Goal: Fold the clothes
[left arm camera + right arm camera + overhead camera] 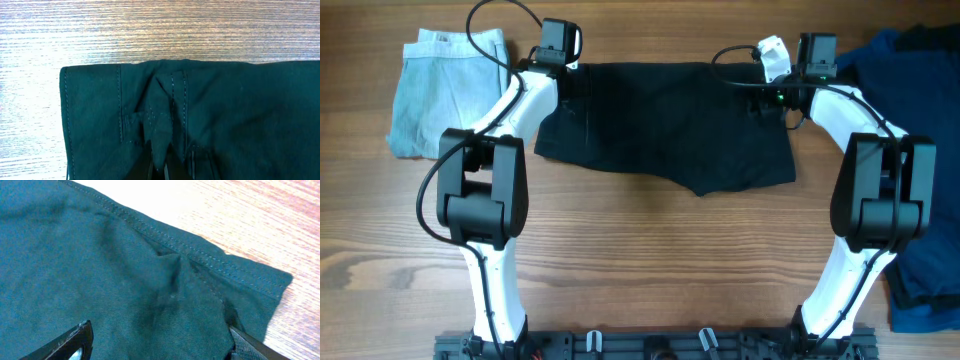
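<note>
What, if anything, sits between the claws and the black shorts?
Nothing visible. The left claw and right claw both sit on the far edge of the black shorts, with cloth bunched at each.

Wood-grain counter (650, 260), nothing fancy. Black shorts (670, 130) lie spread flat in the middle, a pale grey folded garment (445, 90) sits far left, and blue clothes (925, 85) are heaped along the right edge.

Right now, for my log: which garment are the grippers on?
The central black shorts; the pale grey garment lies apart at left, the blue clothes at right.
</note>
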`<state>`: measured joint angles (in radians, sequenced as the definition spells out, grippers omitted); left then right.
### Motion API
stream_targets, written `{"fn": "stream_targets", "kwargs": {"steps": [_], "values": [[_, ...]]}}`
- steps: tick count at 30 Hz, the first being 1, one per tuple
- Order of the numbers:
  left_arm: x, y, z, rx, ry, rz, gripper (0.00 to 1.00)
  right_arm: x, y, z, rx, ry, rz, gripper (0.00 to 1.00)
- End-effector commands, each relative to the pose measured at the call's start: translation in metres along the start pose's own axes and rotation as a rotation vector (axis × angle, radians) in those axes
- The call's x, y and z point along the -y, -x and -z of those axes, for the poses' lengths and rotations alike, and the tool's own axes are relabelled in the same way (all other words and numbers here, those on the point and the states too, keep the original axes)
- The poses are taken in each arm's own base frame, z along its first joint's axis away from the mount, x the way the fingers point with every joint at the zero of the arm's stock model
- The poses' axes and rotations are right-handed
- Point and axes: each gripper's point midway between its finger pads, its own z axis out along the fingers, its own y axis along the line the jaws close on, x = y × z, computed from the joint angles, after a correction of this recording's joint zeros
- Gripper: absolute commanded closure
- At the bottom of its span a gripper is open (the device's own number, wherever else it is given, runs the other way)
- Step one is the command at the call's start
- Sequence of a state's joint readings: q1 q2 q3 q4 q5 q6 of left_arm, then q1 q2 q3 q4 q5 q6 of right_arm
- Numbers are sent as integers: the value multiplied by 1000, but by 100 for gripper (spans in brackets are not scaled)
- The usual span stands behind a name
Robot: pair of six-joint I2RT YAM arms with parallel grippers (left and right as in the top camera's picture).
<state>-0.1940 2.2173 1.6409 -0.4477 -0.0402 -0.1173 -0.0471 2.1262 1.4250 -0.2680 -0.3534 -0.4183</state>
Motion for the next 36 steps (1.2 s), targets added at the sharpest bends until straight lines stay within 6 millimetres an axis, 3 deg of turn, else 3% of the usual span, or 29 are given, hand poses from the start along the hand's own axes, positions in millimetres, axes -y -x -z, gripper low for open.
{"fn": "stream_targets", "kwargs": {"steps": [1, 4, 7, 11, 14, 15, 16, 18, 19, 20, 21, 22, 24, 26, 31, 33, 36], "values": [[-5, 7, 11, 21, 7, 1, 95, 4, -6, -10, -5, -20, 31, 18], [-5, 7, 11, 21, 7, 1, 95, 14, 2, -9, 22, -74, 44, 16], [-5, 7, 11, 21, 7, 0, 95, 15, -3, -12, 8, -78, 38, 16], [-5, 7, 11, 21, 7, 1, 95, 22, -17, -31, -12, -102, 2, 14], [-5, 7, 11, 21, 7, 0, 95, 27, -16, -42, 20, -114, -6, 16], [-5, 7, 11, 22, 7, 0, 94, 27, -15, -42, 23, -111, -7, 27], [-5, 7, 11, 21, 7, 0, 95, 26, -15, -42, 25, -109, -10, 50], [-5, 7, 11, 21, 7, 0, 94, 27, -13, -40, 29, -113, -8, 63], [-5, 7, 11, 21, 7, 0, 94, 28, -8, -37, 37, -118, -6, 64], [-5, 7, 11, 21, 7, 0, 94, 29, -3, -35, 47, -122, -3, 73], [-5, 7, 11, 22, 7, 0, 94, 30, 2, -31, 59, -127, 1, 90], [-5, 7, 11, 22, 7, 0, 94, 30, 5, -29, 65, -129, 4, 94], [-5, 7, 11, 22, 7, 0, 96, 31, 11, -22, 76, -133, 8, 96], [-18, 14, 17, 50, 79, 2, 96, 29, 24, -5, 95, -138, 14, 96], [-19, 41, 61, 137, 92, 11, 96, 21, 45, 38, 110, -142, 5, 96], [-19, 45, 70, 149, 90, 12, 96, 15, 46, 52, 94, -136, -7, 96], [-22, 36, 85, 106, 99, 9, 96, 0, 42, 75, 51, -96, -23, 96]]}}
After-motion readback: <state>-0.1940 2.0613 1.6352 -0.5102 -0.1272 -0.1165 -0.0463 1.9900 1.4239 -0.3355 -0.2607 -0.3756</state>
